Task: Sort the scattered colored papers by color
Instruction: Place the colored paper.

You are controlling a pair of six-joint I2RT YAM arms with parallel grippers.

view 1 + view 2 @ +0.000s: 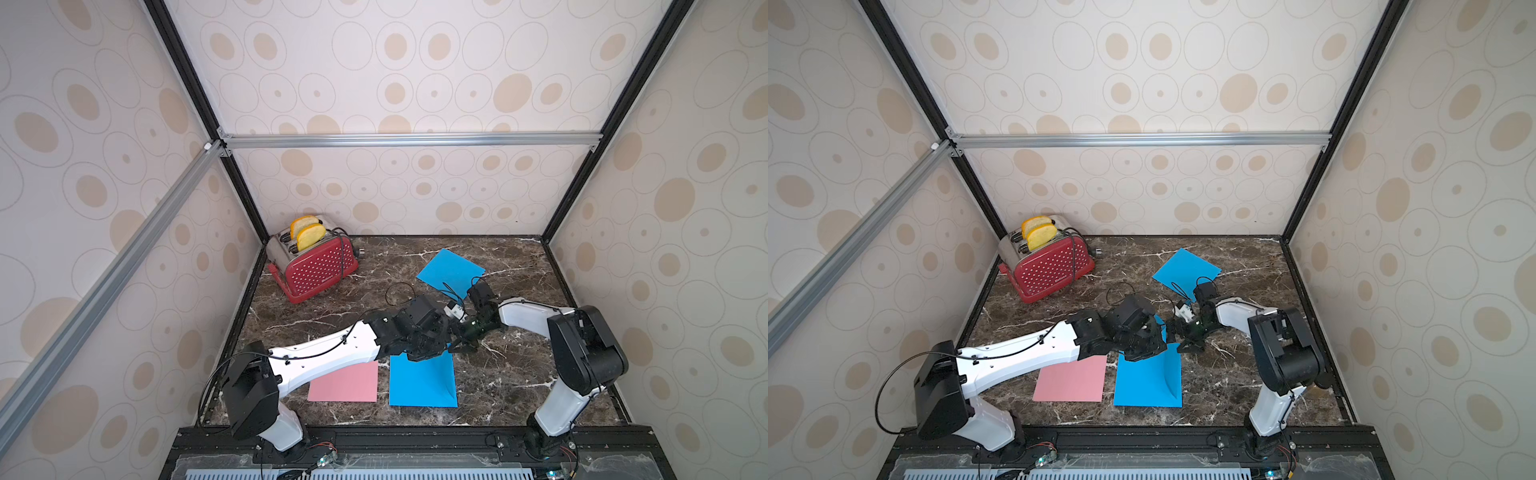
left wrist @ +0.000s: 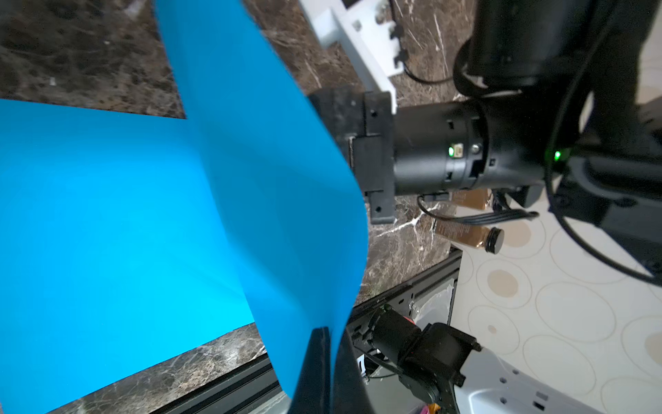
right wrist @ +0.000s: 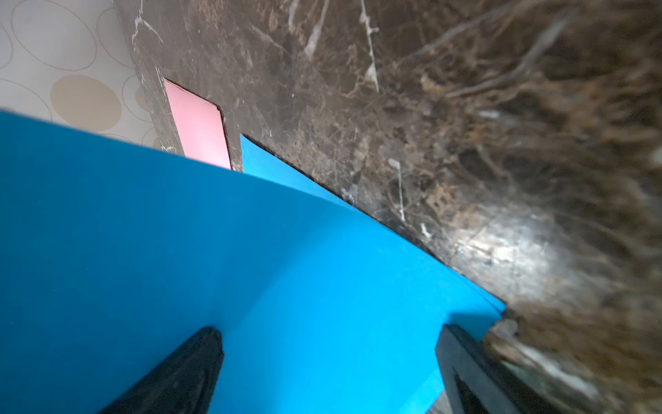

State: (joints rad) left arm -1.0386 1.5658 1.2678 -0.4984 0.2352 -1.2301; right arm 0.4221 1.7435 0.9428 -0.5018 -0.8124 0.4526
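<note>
Dark veined marble tabletop (image 1: 519,374), set inside an enclosure papered with beige ovals. Back left corner: red toaster (image 1: 320,266), with two toast slices (image 1: 309,232) standing in its slots.

Colored papers, four noted:
- **Far blue sheet** (image 1: 449,270) lies flat toward the back, right of centre, turned at an angle.
- **Pink sheet** (image 1: 347,384) lies flat near the front edge, its back edge hidden beneath the left arm in both top views.
- **Flat blue sheet** (image 2: 89,233) lies just beside the pink sheet on its right, with a narrow strip of marble between them.
- **Held blue sheet** (image 2: 272,179) hangs bowed above the flat blue sheet, one side curling upward.

Left gripper (image 2: 327,344): jaws pressed together on an edge of the held blue sheet, plain in the left wrist view.

Right gripper (image 3: 329,328): jaws spread wide, clasping nothing. The held blue sheet fills the space ahead of its fingers (image 3: 179,376); contact cannot be determined.

Both grippers stand close together over the middle of the table, just behind the flat blue sheet.

Small brown bottle (image 2: 465,236) with a black cap stands near the table's edge.
</note>
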